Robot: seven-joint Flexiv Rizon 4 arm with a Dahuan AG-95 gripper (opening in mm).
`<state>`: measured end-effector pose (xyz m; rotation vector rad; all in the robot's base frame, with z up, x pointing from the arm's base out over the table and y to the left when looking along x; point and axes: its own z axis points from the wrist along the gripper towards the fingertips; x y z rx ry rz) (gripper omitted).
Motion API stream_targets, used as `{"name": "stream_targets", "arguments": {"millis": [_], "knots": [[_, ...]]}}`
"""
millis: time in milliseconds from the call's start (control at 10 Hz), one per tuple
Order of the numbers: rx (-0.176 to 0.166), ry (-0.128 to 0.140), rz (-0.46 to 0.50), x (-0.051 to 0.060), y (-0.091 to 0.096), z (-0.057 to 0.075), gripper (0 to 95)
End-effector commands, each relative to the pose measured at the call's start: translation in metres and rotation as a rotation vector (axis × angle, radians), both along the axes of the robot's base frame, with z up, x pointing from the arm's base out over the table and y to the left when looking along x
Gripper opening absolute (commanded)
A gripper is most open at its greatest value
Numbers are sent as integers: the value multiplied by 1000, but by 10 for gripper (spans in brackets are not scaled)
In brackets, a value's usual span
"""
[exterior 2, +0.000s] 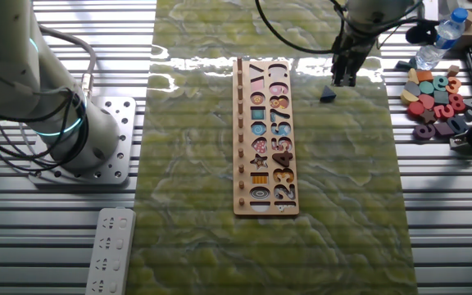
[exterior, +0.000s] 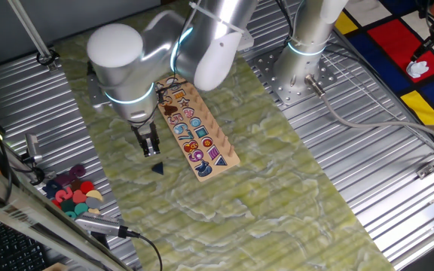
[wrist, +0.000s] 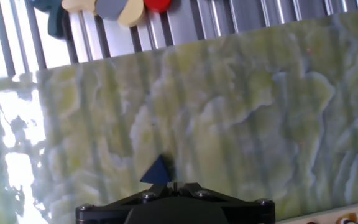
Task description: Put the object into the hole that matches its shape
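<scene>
The dark navy triangular piece (exterior: 157, 168) lies flat on the green mat, apart from the board; it also shows in the other fixed view (exterior 2: 327, 96) and in the hand view (wrist: 157, 171). My gripper (exterior: 151, 147) hangs just above the mat beside the piece, fingers together and holding nothing; it also shows in the other fixed view (exterior 2: 344, 78) and at the bottom of the hand view (wrist: 174, 186). The dark purple triangle hole (exterior: 218, 159) is at the near end of the long wooden board (exterior: 224, 147), also seen in the other fixed view (exterior 2: 256, 75).
A heap of loose red, teal and pink pieces (exterior: 72, 193) lies on the metal slats left of the mat, also in the other fixed view (exterior 2: 434, 94). A second arm's base (exterior: 300, 68) stands at the back. A water bottle (exterior 2: 441, 37) stands near the heap.
</scene>
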<state>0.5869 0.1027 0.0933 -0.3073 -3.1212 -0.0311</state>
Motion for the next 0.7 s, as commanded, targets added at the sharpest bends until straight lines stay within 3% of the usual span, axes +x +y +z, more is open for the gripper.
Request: {"name": "stream_targets", "arguments": {"millis": [100,400,700], "knots": [[2,-1,7,-1,-1,4,0],[27,31,70,-1,-1,4,0],[24,41,113,-1,-1,4,0]]}}
